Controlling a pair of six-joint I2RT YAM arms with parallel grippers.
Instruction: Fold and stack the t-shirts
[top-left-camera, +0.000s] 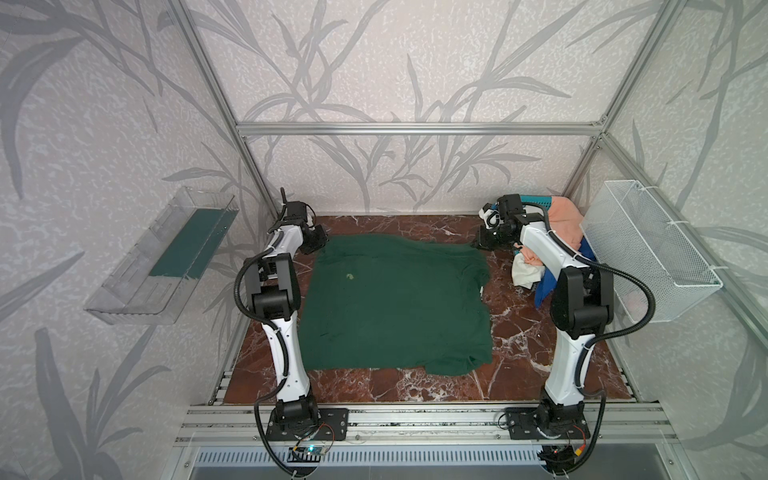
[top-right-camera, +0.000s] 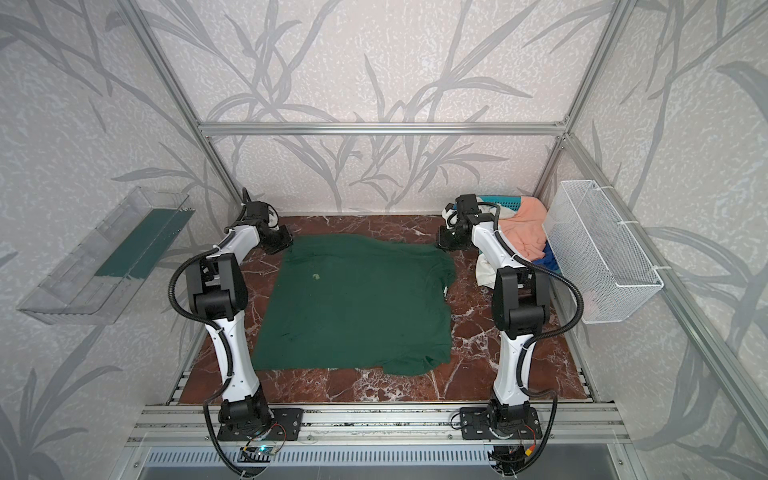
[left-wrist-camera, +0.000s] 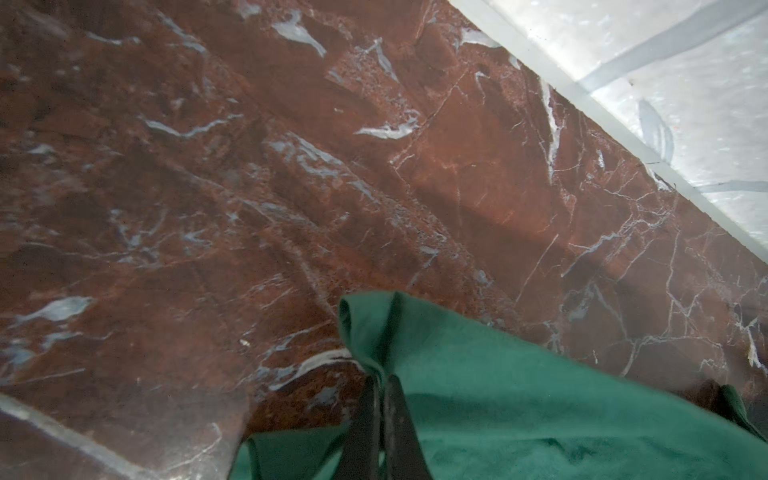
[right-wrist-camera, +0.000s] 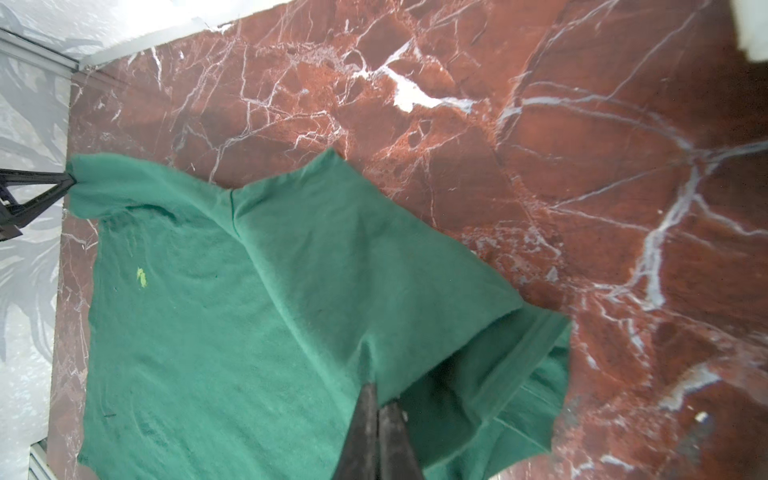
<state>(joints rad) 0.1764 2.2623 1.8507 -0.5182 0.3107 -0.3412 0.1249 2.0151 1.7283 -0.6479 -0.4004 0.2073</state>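
- Green cloth covers the middle of the marble tabletop (top-left-camera: 519, 332): the green t-shirt (top-left-camera: 395, 303) lies spread almost flat between the two arms, front side up with a small pale mark on it.
- At the shirt's far left corner, the left gripper (left-wrist-camera: 380, 380) has its fingers (left-wrist-camera: 363, 419) pressed together on the fabric, which bunches into a small peak above them.
- The right gripper (right-wrist-camera: 377, 395) is likewise clamped shut on the far right corner, just beside a sleeve (right-wrist-camera: 523, 361) whose hem droops and folds under.
- Pinching both far corners at once probably keeps that edge straight and taut, so it can be carried as one line into a fold or pulled smooth; which of the two I cannot tell.
- The near right corner is rumpled and juts past the hem in both top views, so a fold could trap that lump.
- Behind the right arm, the peach-orange shirt (top-left-camera: 561, 220), white shirt (top-left-camera: 525, 270) and blue shirt (top-left-camera: 544, 289) sit heaped at a teal basket (top-left-camera: 536, 202), near the green shirt's right edge but apart from it; the right arm's elbow has little room there.
- On the side walls, the wire-mesh basket (top-left-camera: 648, 249) and a clear tray (top-left-camera: 162, 257) hang off the table, out of the way.
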